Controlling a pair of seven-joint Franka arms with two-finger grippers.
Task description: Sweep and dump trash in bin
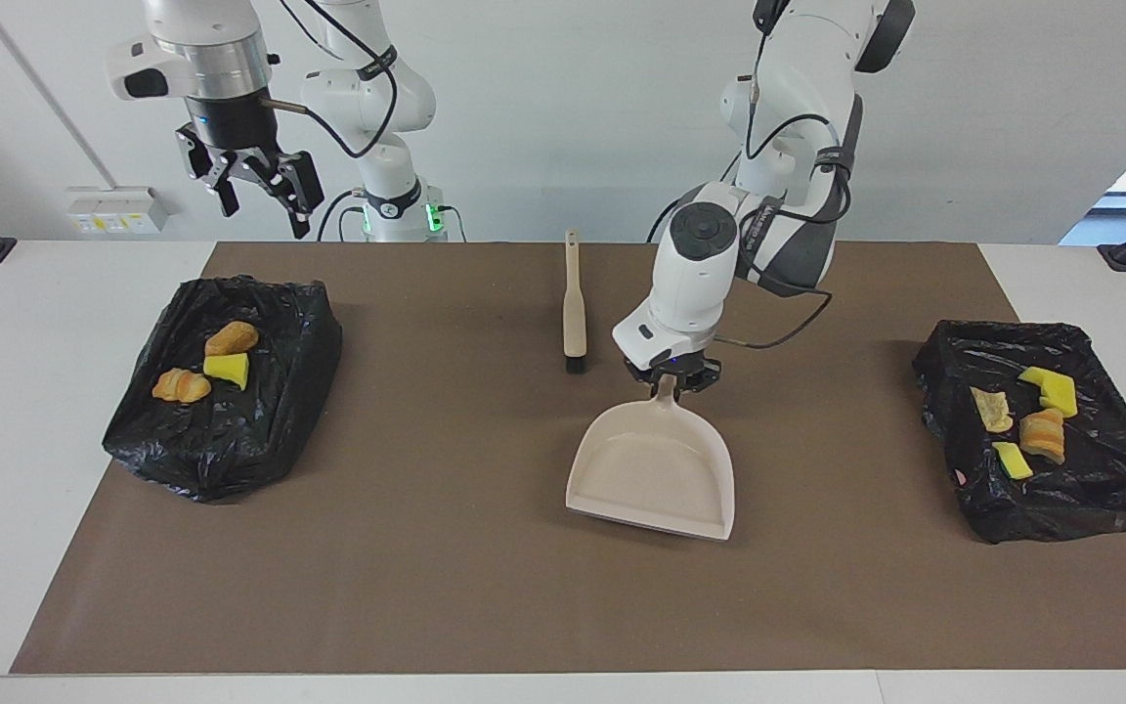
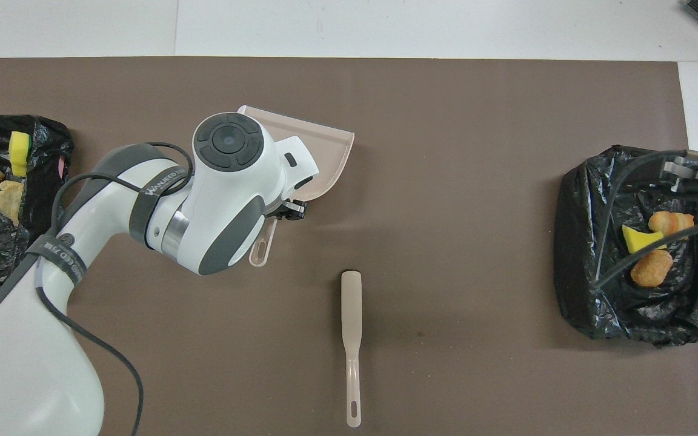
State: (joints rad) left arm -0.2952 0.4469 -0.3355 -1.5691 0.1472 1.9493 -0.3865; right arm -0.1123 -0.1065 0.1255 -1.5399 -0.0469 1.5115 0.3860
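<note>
Beige dustpan (image 1: 654, 471) was held up over the brown mat in the middle of the tabletop, and my left gripper (image 1: 669, 377) was at its handle, jaws closed on the handle as far as I could judge. The pan's long axis ran from that handle, nearest the robots, out to its wide lip pointing away from them. The pan looked empty. All the trash (image 1: 203, 365) I could see sat on black bags already: three pieces on the bag (image 1: 221, 386) at the right arm's end, more pieces (image 1: 1030, 420) on the bag (image 1: 1047, 430) at the left arm's end. The brush (image 1: 574, 305) lay just beside the pan's handle, nearer the robots, lengthwise too. My right gripper (image 1: 255, 191) was moving high above its own end, jaws spread, so it was the free one for that brush.
</note>
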